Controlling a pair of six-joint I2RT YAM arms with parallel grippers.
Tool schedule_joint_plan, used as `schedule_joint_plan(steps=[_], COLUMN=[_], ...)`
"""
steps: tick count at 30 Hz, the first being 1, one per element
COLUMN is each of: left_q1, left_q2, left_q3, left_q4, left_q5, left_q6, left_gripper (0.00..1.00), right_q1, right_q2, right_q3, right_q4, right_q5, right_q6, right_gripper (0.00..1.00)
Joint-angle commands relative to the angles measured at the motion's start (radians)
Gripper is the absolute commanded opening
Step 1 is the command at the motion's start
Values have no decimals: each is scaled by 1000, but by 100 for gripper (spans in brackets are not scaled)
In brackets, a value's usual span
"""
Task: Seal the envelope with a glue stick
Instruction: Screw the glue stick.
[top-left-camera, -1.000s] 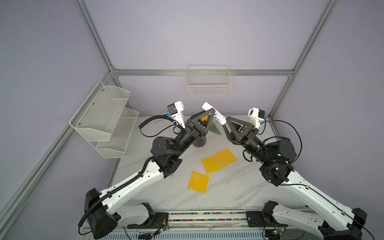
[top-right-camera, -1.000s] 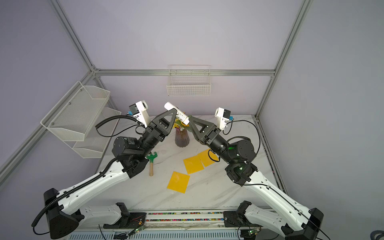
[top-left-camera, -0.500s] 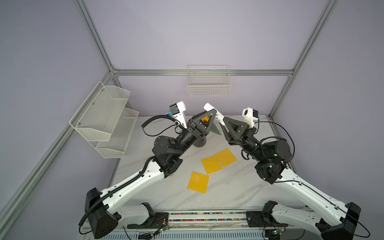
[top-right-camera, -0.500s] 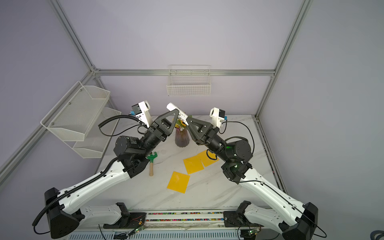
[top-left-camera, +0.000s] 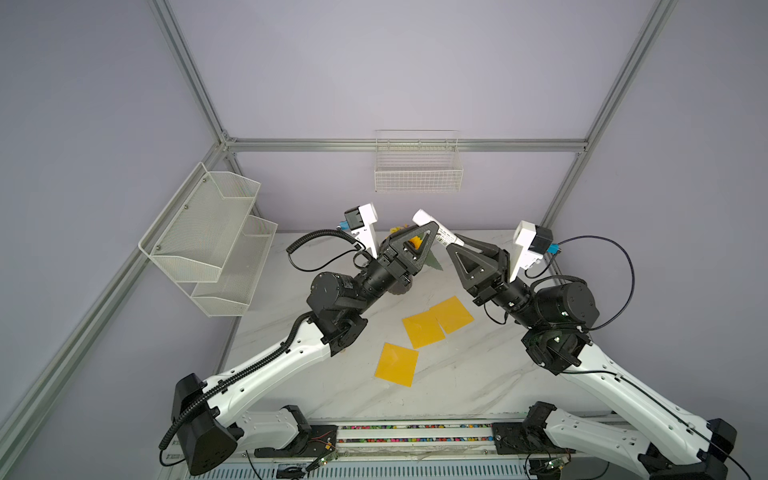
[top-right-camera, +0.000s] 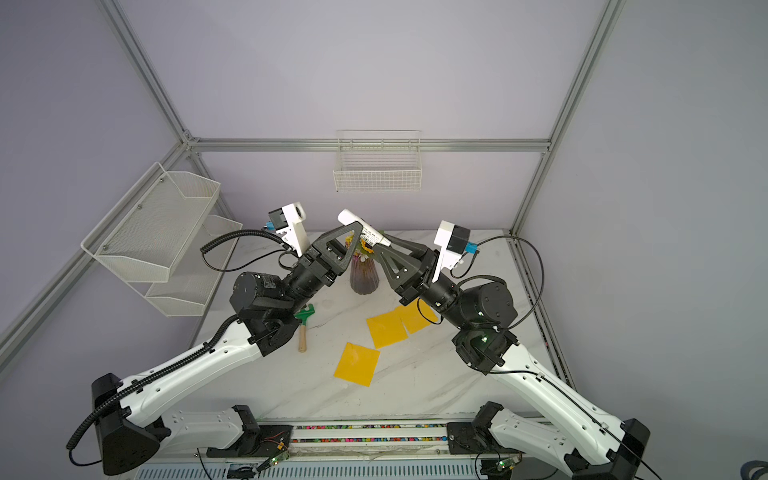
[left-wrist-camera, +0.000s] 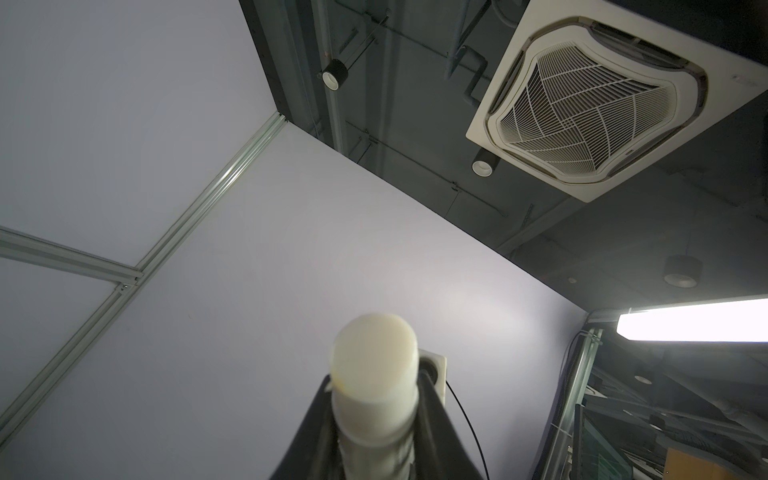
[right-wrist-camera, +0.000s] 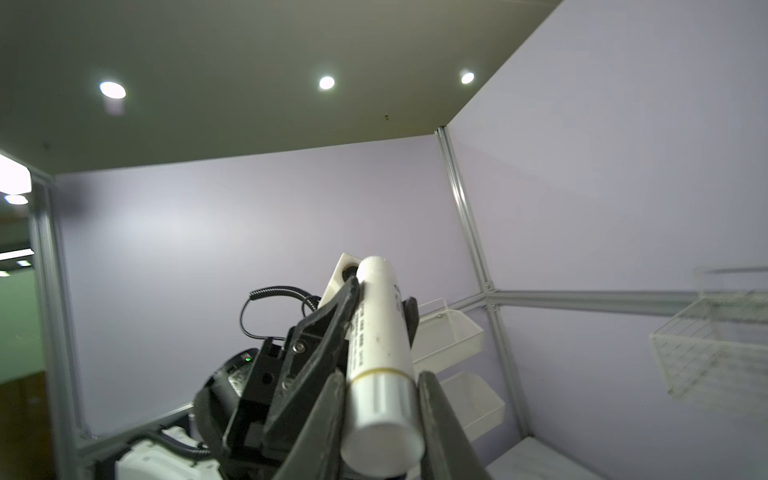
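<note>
Glue stick (right-wrist-camera: 380, 332) held aloft above the desk (top-left-camera: 457, 374), left jaws clamped on its barrel, right jaws on one end. We judge that pulling off-axis could twist it loose and drop it.

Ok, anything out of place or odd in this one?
Nothing spilled or damaged. The glue stick is tilted in mid-air, gripped at opposite ends by the left gripper and right gripper. On the table, two yellow square sheets lie overlapping.
</note>
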Motion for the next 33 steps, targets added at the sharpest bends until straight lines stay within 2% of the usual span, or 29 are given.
schedule_joint_plan(steps=[1, 4, 6, 8, 11, 14, 17, 19, 22, 24, 27, 33], left_q1=[9, 9, 9, 8, 9, 9, 9, 8, 8, 9, 9, 9], left_q2=[15, 19, 22, 26, 26, 26, 21, 15, 17, 20, 25, 22], left_q3=[30, 37, 35, 36, 39, 36, 36, 35, 33, 37, 32, 48], left_q4=[48, 44, 48, 53, 51, 59, 51, 43, 50, 49, 64, 49], left_q5=[-27, -20, -22, -19, -11, -13, -5, -10, -13, -8, -13, -5], left_q6=[-24, -28, -32, -35, -30, -28, -17, -6, -7, -5, -10, 2], left_gripper=[0, 0, 0, 0, 0, 0, 0, 0, 0, 0, 0, 0], right_q1=[1, 1, 1, 1, 1, 1, 1, 1, 2, 1, 1, 1], right_q2=[11, 22, 18, 0, -28, -56, -73, -67, -52, -52, -75, -109], right_q3=[21, -7, 0, 7, 0, 3, -14, -32, -27, -24, -24, -89], right_q4=[75, 143, 121, 97, 109, 72, 59, 68, 40, 45, -25, -29], right_q5=[-204, -241, -206, -165, -75, 8, 80, 134, 125, 90, 103, 118], right_q6=[-620, -755, -749, -684, -470, -181, 218, 554, 880, 964, 1036, 1075], right_gripper=[14, 17, 22, 31, 43, 46, 47, 49, 50, 51, 52, 50])
